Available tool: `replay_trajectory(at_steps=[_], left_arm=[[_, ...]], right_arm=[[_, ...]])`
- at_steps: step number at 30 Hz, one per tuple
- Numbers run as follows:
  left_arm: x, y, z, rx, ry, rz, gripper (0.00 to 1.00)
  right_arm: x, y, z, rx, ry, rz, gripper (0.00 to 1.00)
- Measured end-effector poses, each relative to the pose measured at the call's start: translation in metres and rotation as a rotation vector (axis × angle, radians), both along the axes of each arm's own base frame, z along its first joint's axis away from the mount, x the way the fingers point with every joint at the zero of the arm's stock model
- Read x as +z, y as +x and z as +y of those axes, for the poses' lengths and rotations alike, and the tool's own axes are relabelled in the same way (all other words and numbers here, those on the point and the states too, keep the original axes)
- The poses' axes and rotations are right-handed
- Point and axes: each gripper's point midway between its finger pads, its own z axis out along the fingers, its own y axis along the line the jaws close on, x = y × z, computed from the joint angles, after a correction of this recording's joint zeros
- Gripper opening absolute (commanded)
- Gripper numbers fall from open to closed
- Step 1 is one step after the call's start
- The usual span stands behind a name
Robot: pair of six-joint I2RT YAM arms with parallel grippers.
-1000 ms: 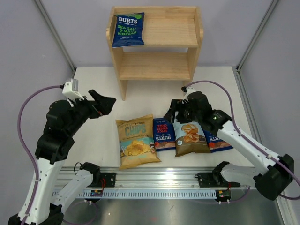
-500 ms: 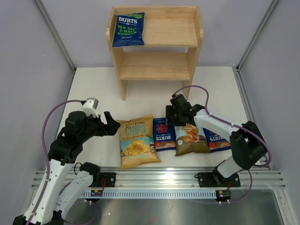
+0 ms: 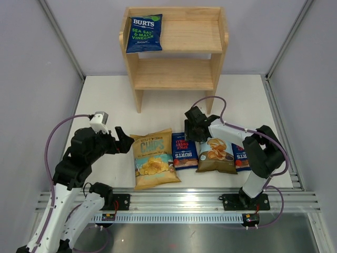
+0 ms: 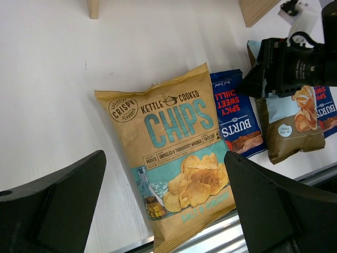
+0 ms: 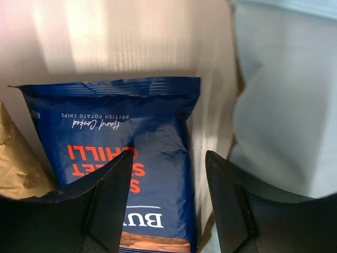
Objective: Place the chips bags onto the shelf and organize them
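Chips bags sit in two places as I watch from the overhead view. One dark-blue Burts sea salt and malt vinegar bag [image 3: 144, 33] lies on the top tier of the light-wood shelf [image 3: 174, 74], at that tier's 9 o'clock end. The shelf stands at 12 o'clock on the white table [image 3: 105, 100].

The other four bags lie flat in a row toward 6 o'clock, near the table's front edge. A tan Kettle Cooked Chips bag [image 3: 152, 158] is at the row's 9 o'clock end, with a Burts spicy sweet chilli bag [image 3: 184, 151] just beside it. Next comes a light-blue and brown bag [image 3: 214, 155]. A last dark-blue Burts bag [image 3: 241, 158] lies at the 3 o'clock end, partly hidden under my right arm.

My left gripper [image 3: 126, 142] hovers just off the 9 o'clock side of the Kettle Cooked Chips bag, jaws spread wide and holding nothing.

My right gripper [image 5: 168, 211] is down low over the 12 o'clock end of the spicy sweet chilli bag. Its fingers stand apart, one above the bag's printed face and the other above the strip between that bag and the light-blue one. The bag lies flat beneath them, and I see no pinch on it.
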Motion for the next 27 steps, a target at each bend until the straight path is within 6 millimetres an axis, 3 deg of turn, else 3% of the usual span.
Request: replay_trajectory(at_steps=[3,11,20,24,27], left_arm=[[0.002,0.000,0.000,0.001,-0.003,-0.010,0.99],[0.001,-0.001,0.000,-0.001,-0.005,-0.016,0.99],[0.001,-0.001,0.000,-0.002,-0.006,-0.017,0.99],[0.001,-0.001,0.000,-0.001,-0.006,-0.017,0.99],[0.001,-0.001,0.000,0.003,-0.014,-0.014,0.99]], right_arm=[[-0.007,-0.002,0.007,0.018,0.022,0.026,0.63],[-0.010,-0.002,0.023,0.057,0.099,0.032,0.34],[-0.011,-0.004,0.027,0.064,0.135,0.019,0.00],[0.001,-0.005,0.025,0.061,0.149,-0.008,0.00],[0.020,-0.002,0.024,0.055,0.167,-0.058,0.00]])
